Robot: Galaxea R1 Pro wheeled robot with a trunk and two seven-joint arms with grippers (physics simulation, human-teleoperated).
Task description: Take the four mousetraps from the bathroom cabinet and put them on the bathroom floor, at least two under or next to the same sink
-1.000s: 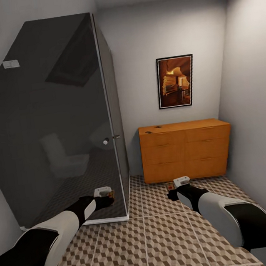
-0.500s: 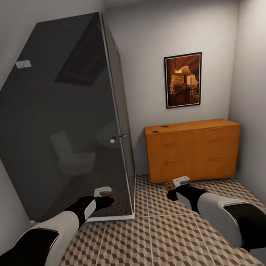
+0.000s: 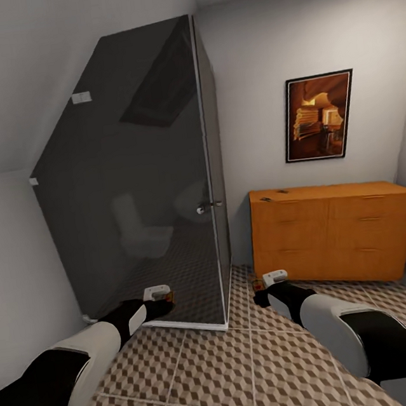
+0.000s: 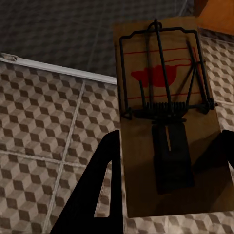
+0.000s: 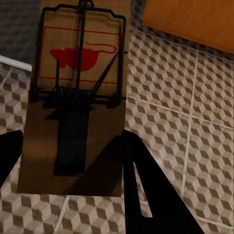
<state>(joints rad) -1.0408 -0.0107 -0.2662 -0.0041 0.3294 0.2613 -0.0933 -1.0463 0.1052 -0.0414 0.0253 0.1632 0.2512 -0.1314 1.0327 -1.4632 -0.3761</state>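
wooden mousetrap (image 4: 168, 122) pinched in the left gripper (image 4: 165, 161), another trap (image 5: 78, 97) clamped in the right gripper (image 5: 73, 161), both over the bathroom floor (image 3: 239, 377), cabinet (image 3: 335, 230) at 1 o'clock with two left on top; risk: a slack pinch drops one beside the shower glass (image 3: 143, 185), far from any sink.

The head view has swung left, so the cabinet (image 3: 335, 232) and shower enclosure (image 3: 156, 190) sit further right

Bathroom floor (image 3: 206, 369): brown, beige and white cube-pattern tiles. Cabinet (image 3: 335, 230) at 1 o'clock: orange-brown wood. Each mousetrap (image 4: 168, 117) (image 5: 78, 97): tan board, red mouse print, black wire. Shower enclosure (image 3: 137, 186): dark grey.
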